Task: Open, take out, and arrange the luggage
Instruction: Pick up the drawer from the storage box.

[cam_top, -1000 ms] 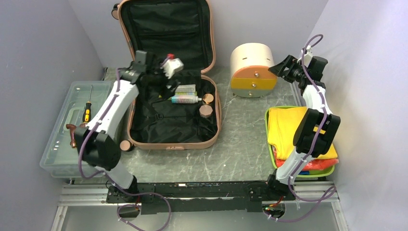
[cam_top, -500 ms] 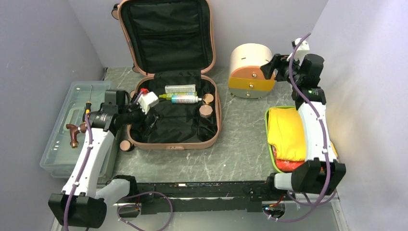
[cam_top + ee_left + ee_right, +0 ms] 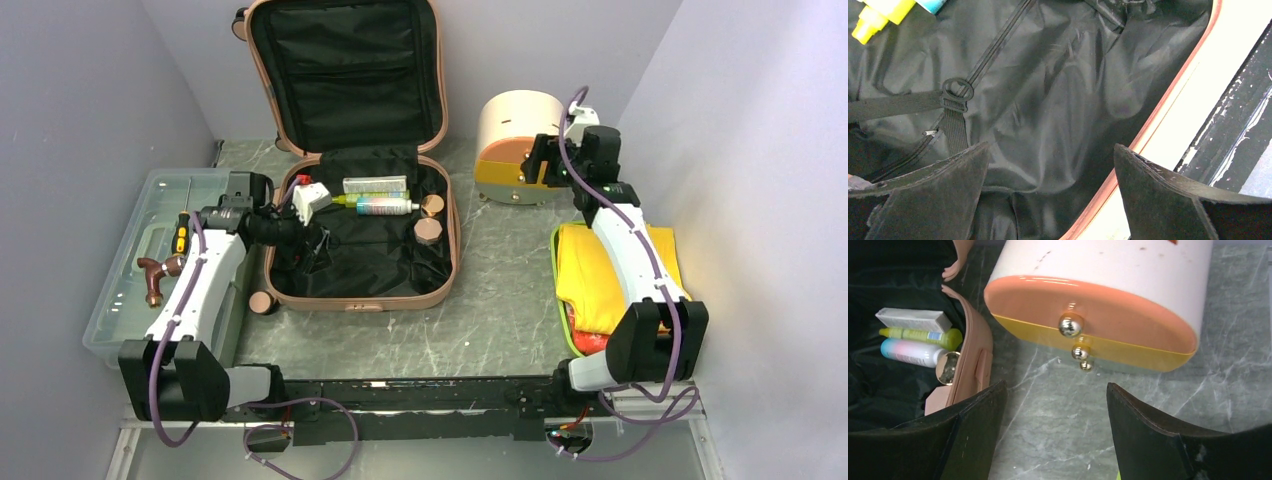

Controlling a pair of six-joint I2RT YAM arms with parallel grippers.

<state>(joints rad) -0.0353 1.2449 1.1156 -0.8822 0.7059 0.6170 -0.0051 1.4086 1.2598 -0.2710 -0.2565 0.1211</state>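
- Two arms were well apart, one at each side of the table.
- Left gripper hung over the left end of the luggage base. Its jaws were wide apart with nothing between them. Below them we saw black lining and a strap ring.
- Right gripper was just in front of the drawer box, jaws apart and empty, facing its gold knobs without touching.
- Luggage lay open at the back middle of the table, with the lid upright against the rear wall and the base flat.
- Along the far side of the base we noted a carton, a bottle and two copper tins.
- One copper wheel of the luggage stuck out at the near-left corner.
- Bin at left held a screwdriver; tray at right held a yellow cloth.
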